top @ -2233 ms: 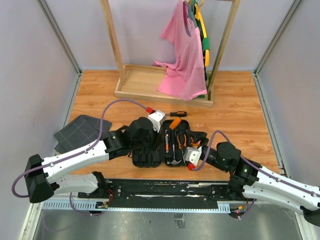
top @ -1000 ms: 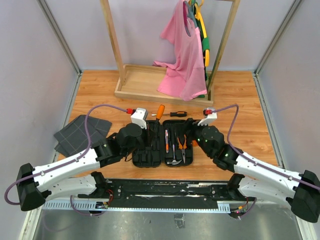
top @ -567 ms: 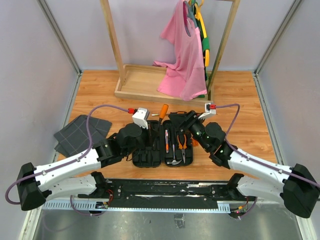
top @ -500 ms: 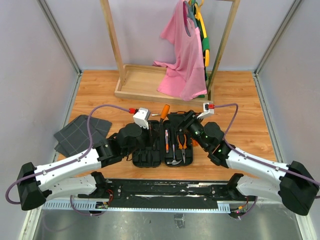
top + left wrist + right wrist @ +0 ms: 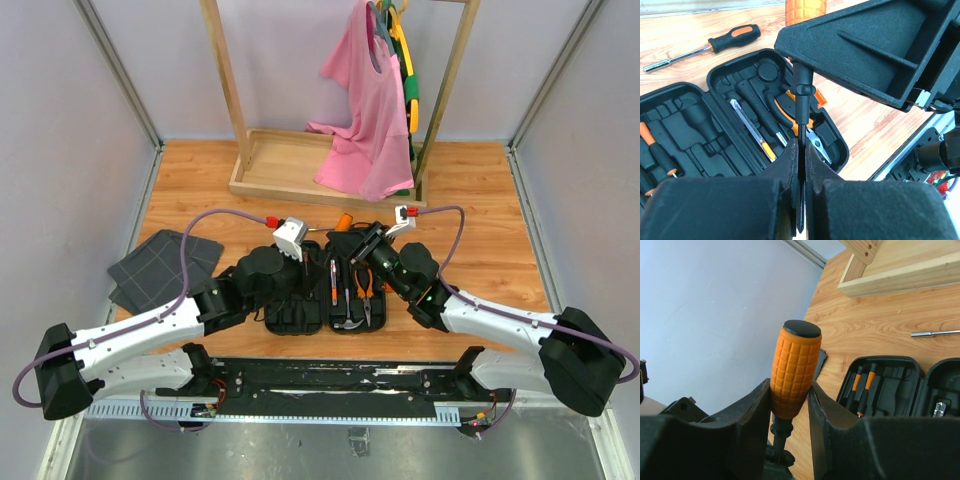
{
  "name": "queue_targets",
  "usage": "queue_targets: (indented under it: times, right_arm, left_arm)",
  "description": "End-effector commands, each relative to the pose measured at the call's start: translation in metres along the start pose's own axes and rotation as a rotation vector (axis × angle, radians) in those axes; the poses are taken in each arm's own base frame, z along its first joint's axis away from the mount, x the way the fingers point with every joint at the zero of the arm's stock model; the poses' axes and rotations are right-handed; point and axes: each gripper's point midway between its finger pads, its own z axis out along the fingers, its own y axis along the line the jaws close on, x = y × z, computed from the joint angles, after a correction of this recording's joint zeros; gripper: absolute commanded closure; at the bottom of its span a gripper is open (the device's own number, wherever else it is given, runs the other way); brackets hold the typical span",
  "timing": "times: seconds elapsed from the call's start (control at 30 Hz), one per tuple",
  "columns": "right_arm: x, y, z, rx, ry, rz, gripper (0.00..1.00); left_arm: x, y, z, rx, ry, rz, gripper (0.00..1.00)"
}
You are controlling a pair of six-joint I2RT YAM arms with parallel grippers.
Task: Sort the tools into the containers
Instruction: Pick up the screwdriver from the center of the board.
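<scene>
An orange-handled screwdriver [image 5: 343, 221] is held up over the back edge of the open black tool case [image 5: 290, 312] by both grippers. My left gripper [image 5: 800, 156] is shut on its dark shaft [image 5: 801, 112]. It also shows in the top view [image 5: 322, 243]. My right gripper [image 5: 790, 390] is shut on the orange handle [image 5: 794, 371], and shows in the top view [image 5: 352, 236] too. The case [image 5: 700, 150] holds pliers [image 5: 799, 111], a hammer [image 5: 348, 320] and small screwdrivers [image 5: 863, 382]. Another screwdriver [image 5: 715, 45] lies on the table behind the case.
Dark grey grid fabric [image 5: 160, 265] lies on the left of the table. A wooden rack base [image 5: 300, 165] with a pink shirt [image 5: 365, 120] hanging over it stands at the back. Grey walls close in both sides.
My left gripper lifted the orange screwdriver from over the case. My right arm swung from the case's right side to its back edge and closed on the handle.
</scene>
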Motion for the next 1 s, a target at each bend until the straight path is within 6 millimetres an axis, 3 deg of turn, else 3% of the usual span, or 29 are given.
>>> queue_targets:
  times: [0.0,0.2,0.4,0.53,0.73,0.97]
  right_arm:
    - [-0.013,0.016,0.004,-0.051,-0.033,0.016,0.72]
    - [-0.011,0.013,0.004,-0.042,-0.024,-0.009,0.98]
    - [-0.013,0.006,0.002,-0.004,-0.032,-0.056,1.0]
    - [-0.019,-0.003,-0.002,0.048,-0.044,-0.127,1.0]
    - [-0.027,-0.026,-0.015,0.167,-0.045,-0.253,0.99]
    - [-0.025,-0.042,-0.023,0.234,-0.017,-0.3,0.99]
  left_arm:
    - [-0.011,-0.009,-0.001,0.048,-0.044,0.009,0.99]
    - [-0.011,-0.008,-0.002,0.048,-0.049,0.009,0.84]
    - [-0.013,-0.006,-0.006,0.042,-0.062,0.005,0.65]
    - [-0.018,-0.001,-0.007,0.011,-0.079,0.0,0.46]
    - [-0.022,0.017,-0.005,-0.019,-0.092,-0.056,0.41]
    - [-0.018,0.069,0.001,-0.144,-0.097,-0.162,0.41]
